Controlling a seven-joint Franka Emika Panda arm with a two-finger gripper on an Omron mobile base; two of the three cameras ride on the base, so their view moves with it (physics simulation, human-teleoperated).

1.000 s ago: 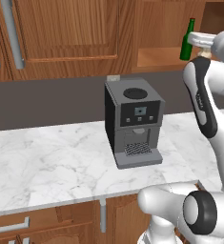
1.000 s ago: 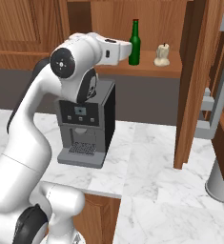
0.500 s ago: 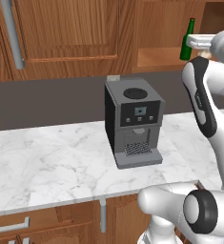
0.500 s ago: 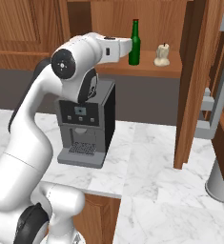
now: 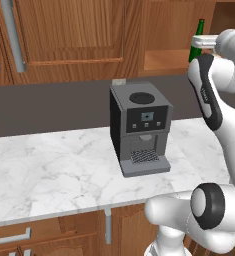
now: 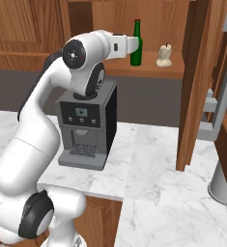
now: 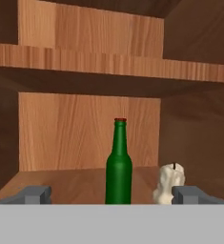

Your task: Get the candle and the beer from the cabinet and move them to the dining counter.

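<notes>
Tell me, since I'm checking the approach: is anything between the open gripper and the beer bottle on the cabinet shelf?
Nothing visible. In the hand view the beer stands upright, centred ahead of the open gripper, bare shelf before it. The candle sits beside it, off to the right.

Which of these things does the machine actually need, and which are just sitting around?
Needed: the beer, the candle, the cabinet they stand in, the open pincer.
Just around: the coffee machine, the marble worktop.

beer point(image 6: 136, 44) upright on cabinet point(image 6: 148, 70) shelf | candle point(image 6: 164, 55) beside
</notes>
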